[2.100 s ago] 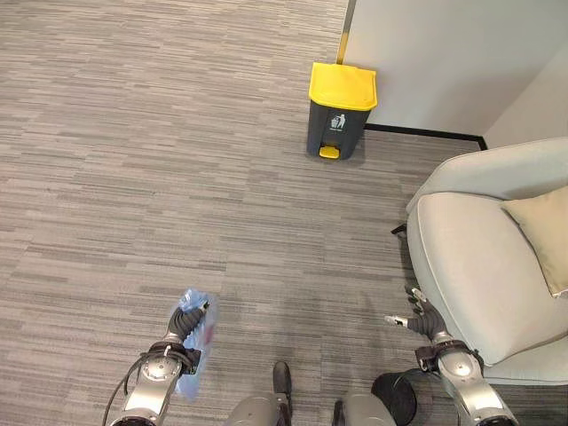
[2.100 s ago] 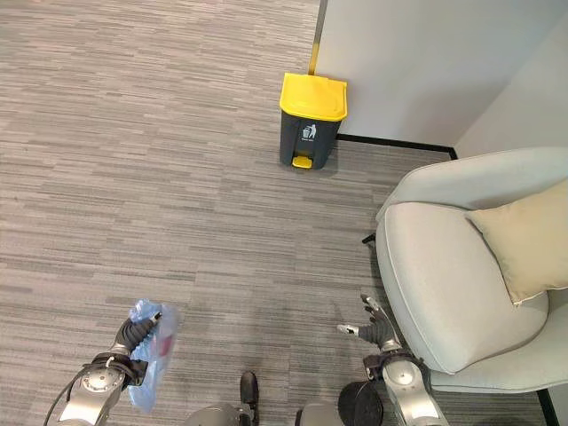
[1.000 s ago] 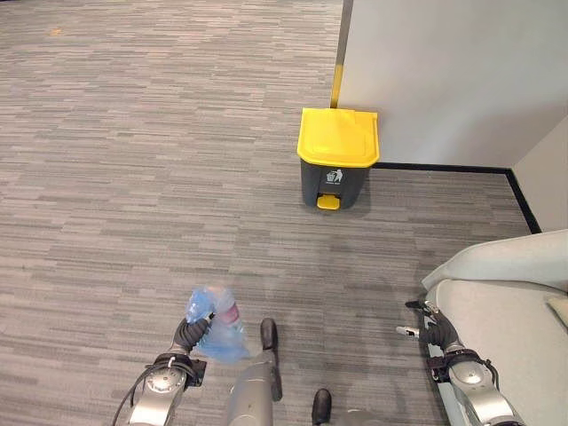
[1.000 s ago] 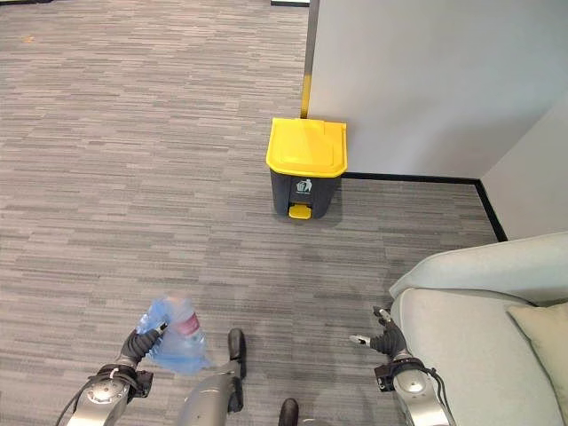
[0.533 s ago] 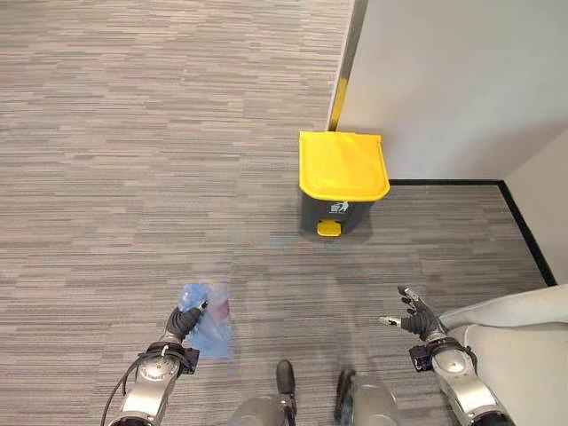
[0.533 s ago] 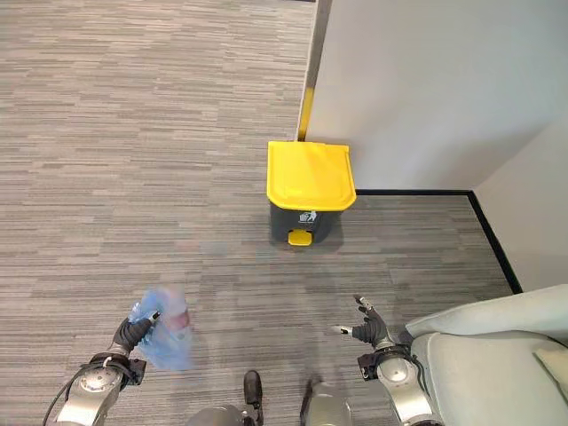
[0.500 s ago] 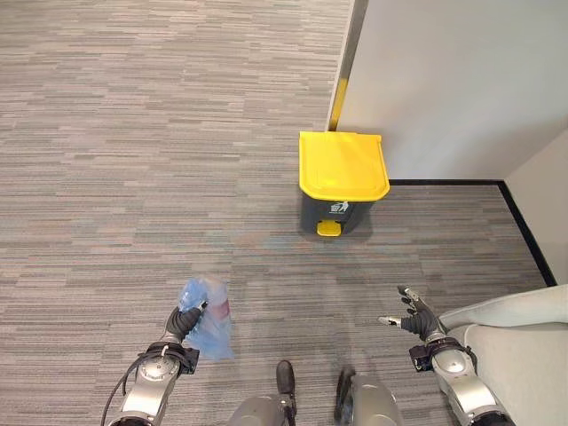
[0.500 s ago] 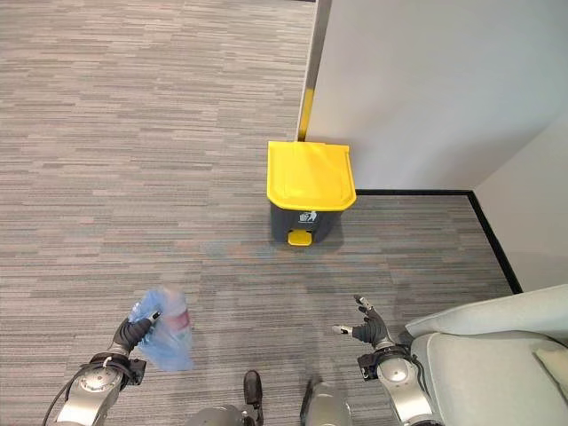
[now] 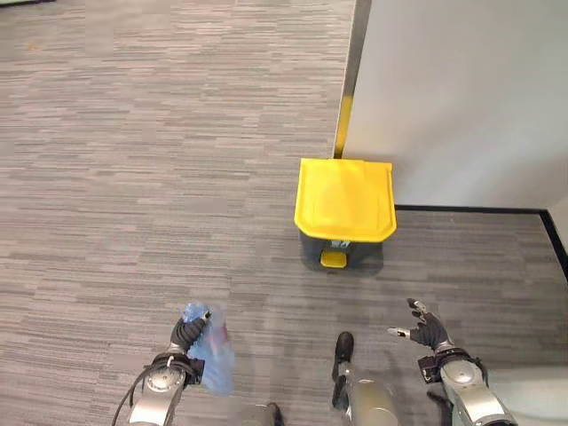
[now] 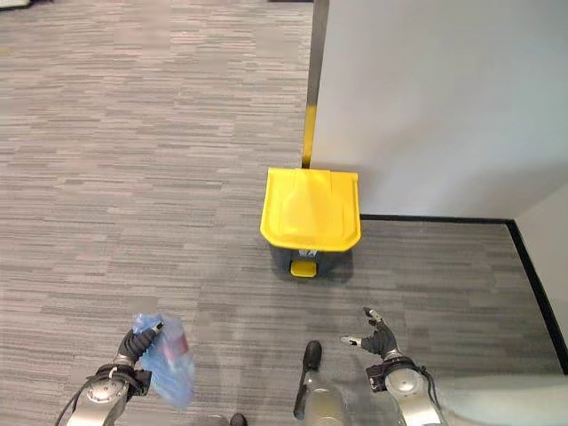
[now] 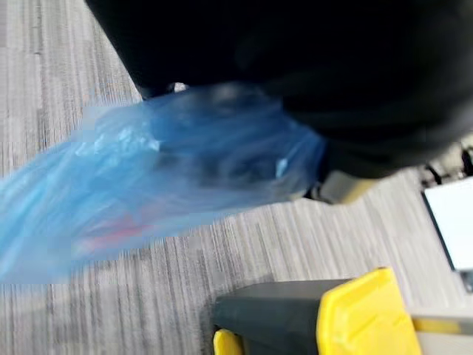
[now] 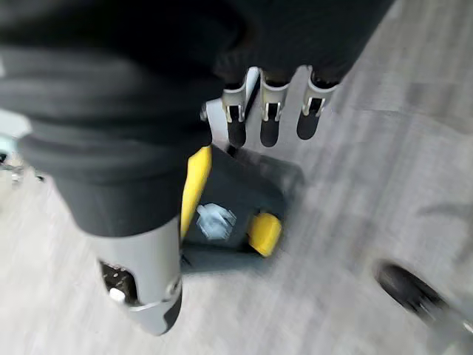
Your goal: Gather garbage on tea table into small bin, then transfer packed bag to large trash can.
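A dark grey trash can with a shut yellow lid (image 9: 345,198) and a yellow pedal (image 9: 334,258) stands on the carpet against a white wall corner. My left hand (image 9: 186,335) is at the lower left, shut on the neck of a translucent blue garbage bag (image 9: 211,361) that hangs below it, with something red inside; the bag (image 11: 140,185) spreads out in the left wrist view. My right hand (image 9: 429,329) hovers open at the lower right, right of the can's front, with straight fingers (image 12: 267,111) and nothing held.
A white wall (image 9: 461,98) with a black skirting strip (image 9: 479,209) rises behind and right of the can. Grey striped carpet (image 9: 133,160) stretches out to the left and ahead.
The camera has moved forward: the trash can shows closer and lower in view, and the armchair has mostly dropped out at the lower right. The bag still hangs from my left hand.
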`<state>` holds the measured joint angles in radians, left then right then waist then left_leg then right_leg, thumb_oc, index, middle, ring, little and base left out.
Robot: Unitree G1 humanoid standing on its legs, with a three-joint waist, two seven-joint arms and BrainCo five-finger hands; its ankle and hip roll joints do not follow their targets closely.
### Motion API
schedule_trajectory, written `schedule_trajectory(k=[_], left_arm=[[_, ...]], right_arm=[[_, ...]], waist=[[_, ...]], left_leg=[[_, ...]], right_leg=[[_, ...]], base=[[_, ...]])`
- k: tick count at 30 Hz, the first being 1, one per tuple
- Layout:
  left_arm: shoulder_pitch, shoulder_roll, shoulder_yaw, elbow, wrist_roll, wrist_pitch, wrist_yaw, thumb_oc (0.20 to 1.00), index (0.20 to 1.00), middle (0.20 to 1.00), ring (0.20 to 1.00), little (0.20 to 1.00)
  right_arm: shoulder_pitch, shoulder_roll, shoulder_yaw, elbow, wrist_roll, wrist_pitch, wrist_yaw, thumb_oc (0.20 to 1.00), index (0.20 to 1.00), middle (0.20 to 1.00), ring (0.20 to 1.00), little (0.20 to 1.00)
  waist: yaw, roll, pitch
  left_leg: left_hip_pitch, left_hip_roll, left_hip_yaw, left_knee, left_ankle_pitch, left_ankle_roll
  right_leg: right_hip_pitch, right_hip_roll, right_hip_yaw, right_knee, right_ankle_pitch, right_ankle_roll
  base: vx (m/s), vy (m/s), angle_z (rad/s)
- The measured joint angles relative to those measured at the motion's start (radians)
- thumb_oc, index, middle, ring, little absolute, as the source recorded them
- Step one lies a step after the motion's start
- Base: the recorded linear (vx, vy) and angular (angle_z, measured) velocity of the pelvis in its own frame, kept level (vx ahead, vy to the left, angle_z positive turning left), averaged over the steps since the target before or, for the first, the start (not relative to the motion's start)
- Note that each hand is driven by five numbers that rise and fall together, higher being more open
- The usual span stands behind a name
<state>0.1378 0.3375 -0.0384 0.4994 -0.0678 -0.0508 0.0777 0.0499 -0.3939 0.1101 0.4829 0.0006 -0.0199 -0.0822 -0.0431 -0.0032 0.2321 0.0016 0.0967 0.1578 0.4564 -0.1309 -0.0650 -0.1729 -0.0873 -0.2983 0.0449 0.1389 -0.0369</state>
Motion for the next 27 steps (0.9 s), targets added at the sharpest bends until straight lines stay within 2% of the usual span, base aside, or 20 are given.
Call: schedule_trajectory(k=[1, 2, 3, 6, 7, 8, 9, 10, 12, 13, 14, 15, 16, 19, 23, 26, 27], left_arm=[[0.003, -0.004, 0.0, -0.003, 0.0, -0.001, 0.0, 0.2, 0.2, 0.2, 0.2, 0.2], [0.005, -0.002, -0.001, -0.006, 0.0, 0.0, 0.0, 0.2, 0.2, 0.2, 0.2, 0.2], [-0.014, -0.003, -0.001, -0.008, 0.0, -0.001, -0.001, 0.2, 0.2, 0.2, 0.2, 0.2], [-0.028, -0.003, -0.002, -0.009, 0.0, -0.001, -0.001, 0.2, 0.2, 0.2, 0.2, 0.2], [-0.044, -0.003, -0.004, -0.013, 0.0, -0.003, -0.001, 0.2, 0.2, 0.2, 0.2, 0.2], [-0.041, -0.003, -0.004, -0.016, -0.001, -0.003, -0.001, 0.2, 0.2, 0.2, 0.2, 0.2], [-0.042, -0.001, -0.004, -0.015, 0.0, -0.002, -0.001, 0.2, 0.2, 0.2, 0.2, 0.2], [-0.033, -0.004, -0.007, -0.016, 0.0, -0.002, -0.001, 0.2, 0.2, 0.2, 0.2, 0.2], [-0.034, -0.004, -0.005, -0.02, 0.0, -0.002, -0.002, 0.2, 0.2, 0.2, 0.2, 0.2], [-0.026, -0.005, -0.007, -0.02, 0.0, -0.002, -0.003, 0.2, 0.2, 0.2, 0.2, 0.2], [-0.017, -0.008, -0.007, -0.02, 0.0, -0.002, -0.003, 0.2, 0.2, 0.2, 0.2, 0.2], [-0.015, -0.013, -0.009, -0.025, 0.0, -0.002, -0.002, 0.2, 0.2, 0.2, 0.2, 0.2], [-0.026, -0.007, -0.007, -0.02, 0.0, -0.001, -0.001, 0.2, 0.2, 0.2, 0.2, 0.2], [-0.022, 0.002, -0.006, -0.023, 0.0, 0.0, -0.001, 0.2, 0.2, 0.2, 0.2, 0.2], [-0.003, 0.026, -0.003, -0.023, 0.0, 0.001, -0.001, 0.2, 0.2, 0.2, 0.2, 0.2], [0.01, 0.035, -0.001, -0.023, 0.0, 0.004, 0.0, 0.2, 0.2, 0.2, 0.2, 0.2], [0.011, 0.034, -0.001, -0.023, 0.0, 0.006, 0.0, 0.2, 0.2, 0.2, 0.2, 0.2]], right_arm=[[-0.013, -0.012, -0.01, -0.002, 0.0, 0.0, -0.006, 1.0, 1.0, 1.0, 1.0, 1.0], [-0.017, -0.015, -0.008, -0.002, 0.001, 0.0, -0.007, 1.0, 1.0, 1.0, 1.0, 1.0], [-0.013, -0.016, -0.009, -0.002, 0.001, 0.001, -0.008, 1.0, 1.0, 1.0, 1.0, 1.0], [-0.009, -0.017, -0.008, -0.002, 0.001, 0.001, -0.009, 1.0, 1.0, 1.0, 1.0, 1.0], [0.005, -0.019, -0.005, 0.0, 0.001, 0.002, -0.016, 1.0, 1.0, 1.0, 1.0, 1.0], [0.009, -0.02, -0.003, 0.002, 0.001, 0.003, -0.016, 1.0, 1.0, 1.0, 1.0, 1.0], [0.013, -0.017, -0.003, 0.007, 0.001, 0.003, -0.018, 1.0, 1.0, 1.0, 1.0, 1.0], [0.023, -0.018, -0.003, 0.007, 0.001, 0.003, -0.018, 1.0, 1.0, 1.0, 1.0, 1.0], [0.038, -0.019, -0.004, 0.008, 0.0, 0.005, -0.018, 1.0, 1.0, 1.0, 1.0, 1.0], [0.046, -0.021, -0.006, 0.009, 0.0, 0.005, -0.019, 1.0, 1.0, 1.0, 1.0, 1.0], [0.056, -0.025, -0.006, 0.011, 0.0, 0.006, -0.018, 1.0, 1.0, 1.0, 1.0, 1.0], [0.065, -0.037, -0.006, 0.011, 0.0, 0.006, -0.018, 1.0, 1.0, 1.0, 1.0, 1.0], [0.061, -0.026, -0.008, 0.026, 0.0, 0.009, -0.019, 1.0, 1.0, 1.0, 1.0, 1.0], [0.06, -0.008, -0.007, 0.021, -0.001, 0.007, -0.017, 1.0, 1.0, 1.0, 1.0, 1.0], [0.053, 0.013, -0.003, 0.02, -0.002, 0.007, -0.015, 1.0, 1.0, 1.0, 1.0, 1.0], [0.048, 0.012, -0.004, 0.02, -0.002, 0.007, -0.014, 1.0, 1.0, 1.0, 1.0, 1.0], [0.041, 0.012, -0.004, 0.021, -0.001, 0.007, -0.015, 1.0, 1.0, 1.0, 1.0, 1.0]], waist=[[0.005, -0.008, 0.002], [0.006, -0.024, 0.005], [0.006, -0.054, 0.01], [0.002, -0.066, 0.009], [0.001, -0.071, 0.011], [0.001, -0.071, 0.012], [-0.003, -0.065, 0.011], [-0.003, -0.055, 0.008], [-0.005, -0.051, 0.007], [-0.011, -0.036, 0.0], [-0.016, -0.02, -0.009], [-0.021, 0.01, -0.023], [-0.024, 0.009, -0.024], [-0.022, -0.001, -0.029], [-0.002, -0.003, -0.033], [0.009, -0.003, -0.034], [0.025, -0.004, -0.034]], left_leg=[[-0.062, 0.028, -0.011, 0.106, -0.02, -0.024], [-0.087, 0.015, -0.014, 0.078, -0.034, -0.023], [-0.114, -0.003, -0.007, 0.008, -0.038, -0.019], [-0.165, -0.002, -0.006, -0.122, -0.026, -0.021], [-0.196, 0.006, 0.006, -0.225, 0.025, -0.03], [-0.205, 0.022, 0.018, -0.25, 0.051, -0.028], [-0.217, 0.04, 0.027, -0.259, 0.078, -0.038], [-0.221, 0.06, 0.066, -0.277, 0.114, -0.033], [-0.202, 0.065, 0.102, -0.299, 0.14, -0.02], [-0.139, 0.05, 0.099, -0.366, 0.155, -0.026], [-0.1, 0.041, 0.096, -0.401, 0.177, -0.018], [-0.072, 0.044, 0.093, -0.419, 0.225, 0.0], [-0.065, 0.035, 0.092, -0.447, 0.226, 0.018], [-0.031, -0.03, 0.1, -0.507, 0.226, 0.051], [-0.019, -0.065, 0.106, -0.52, 0.214, 0.072], [-0.018, -0.078, 0.113, -0.516, 0.208, 0.08], [-0.02, -0.083, 0.112, -0.51, 0.202, 0.087]], right_leg=[[0.026, 0.029, 0.012, -0.006, -0.022, -0.029], [0.043, 0.033, 0.028, -0.022, -0.05, -0.06], [0.065, 0.03, 0.026, -0.052, -0.03, -0.058], [0.101, 0.047, 0.022, -0.065, -0.038, -0.06], [0.144, 0.057, 0.018, -0.102, -0.041, -0.051], [0.154, 0.065, 0.02, -0.103, -0.041, -0.052], [0.176, 0.074, 0.022, -0.117, -0.06, -0.031], [0.19, 0.084, 0.016, -0.121, -0.048, -0.046], [0.202, 0.083, 0.027, -0.124, -0.055, -0.035], [0.222, 0.083, 0.03, -0.124, -0.065, -0.02], [0.228, 0.088, 0.029, -0.121, -0.073, -0.006], [0.224, 0.103, 0.028, -0.113, -0.085, 0.011], [0.214, 0.092, 0.027, -0.093, -0.096, 0.023], [0.195, 0.028, 0.044, -0.048, -0.125, 0.077], [0.184, -0.005, 0.057, -0.03, -0.135, 0.106], [0.179, -0.021, 0.066, -0.028, -0.136, 0.115], [0.169, -0.024, 0.082, -0.022, -0.136, 0.117]], base=[[0.24, -0.127, -0.25], [0.21, -0.082, -0.2], [0.1, -0.019, -0.07], [0.18, 0.002, -0.14], [0.25, 0.062, -0.16], [0.13, 0.055, -0.18], [0.08, 0.114, -0.19], [0.09, 0.127, -0.12], [0.16, 0.158, -0.15], [0.09, 0.108, -0.08], [0.09, 0.125, 0.04], [0.07, 0.11, 0.16], [0.12, 0.171, 0.11], [0.1, 0.147, 0.05], [0.07, 0.092, -0.01], [0.05, 0.084, -0.08], [0.08, 0.155, -0.18]])
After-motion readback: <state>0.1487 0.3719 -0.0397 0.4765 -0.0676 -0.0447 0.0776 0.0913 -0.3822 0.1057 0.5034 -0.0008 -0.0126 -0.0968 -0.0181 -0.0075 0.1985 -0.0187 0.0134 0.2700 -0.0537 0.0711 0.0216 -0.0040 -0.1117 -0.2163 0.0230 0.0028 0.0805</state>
